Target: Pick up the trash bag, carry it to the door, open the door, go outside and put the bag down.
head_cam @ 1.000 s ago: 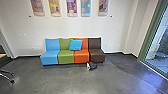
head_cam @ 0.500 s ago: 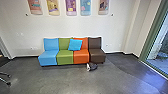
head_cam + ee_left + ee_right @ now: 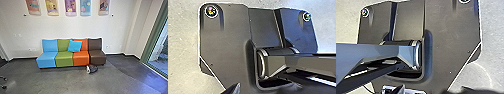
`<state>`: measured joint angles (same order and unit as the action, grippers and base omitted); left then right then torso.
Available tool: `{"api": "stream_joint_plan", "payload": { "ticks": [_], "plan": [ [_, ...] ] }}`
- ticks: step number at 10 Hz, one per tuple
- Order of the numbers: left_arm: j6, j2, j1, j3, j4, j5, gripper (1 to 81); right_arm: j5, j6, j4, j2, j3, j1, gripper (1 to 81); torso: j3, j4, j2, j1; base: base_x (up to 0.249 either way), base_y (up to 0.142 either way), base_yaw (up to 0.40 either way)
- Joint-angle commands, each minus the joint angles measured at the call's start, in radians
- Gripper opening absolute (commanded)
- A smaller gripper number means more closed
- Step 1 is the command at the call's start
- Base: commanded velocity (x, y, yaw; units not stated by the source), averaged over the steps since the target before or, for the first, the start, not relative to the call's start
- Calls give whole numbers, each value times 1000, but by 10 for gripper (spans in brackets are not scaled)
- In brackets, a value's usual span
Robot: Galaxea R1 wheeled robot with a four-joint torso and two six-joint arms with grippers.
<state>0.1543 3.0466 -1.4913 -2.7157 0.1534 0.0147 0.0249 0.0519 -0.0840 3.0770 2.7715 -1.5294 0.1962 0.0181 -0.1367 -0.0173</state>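
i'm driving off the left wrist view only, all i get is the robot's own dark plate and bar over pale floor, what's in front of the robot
Observer: The head view shows a row of seats against the wall, from left to right blue, green, orange and brown.
Operator: anything on the floor near them
Observer: Yes, a small dark-and-white thing at the front, by where the orange and brown seats meet. I can't tell what it is.
Operator: and off to the right
Observer: Tall glass in a green frame. I can't tell whether it is a door.
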Motion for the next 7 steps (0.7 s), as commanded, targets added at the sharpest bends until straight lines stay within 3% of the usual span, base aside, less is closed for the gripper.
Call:
{"api": "stream_joint_plan", "payload": {
  "ticks": [1,7],
  "plan": [
    [-4,-3,39,5,-5,-56,811,63,-12,-8,5,-11,33,811,0,0,0,0,170,0,0],
    [-5,-6,39,7,-6,-56,811,59,-10,-5,5,-11,33,811,0,0,0,2,171,0,0]
  ]
}}
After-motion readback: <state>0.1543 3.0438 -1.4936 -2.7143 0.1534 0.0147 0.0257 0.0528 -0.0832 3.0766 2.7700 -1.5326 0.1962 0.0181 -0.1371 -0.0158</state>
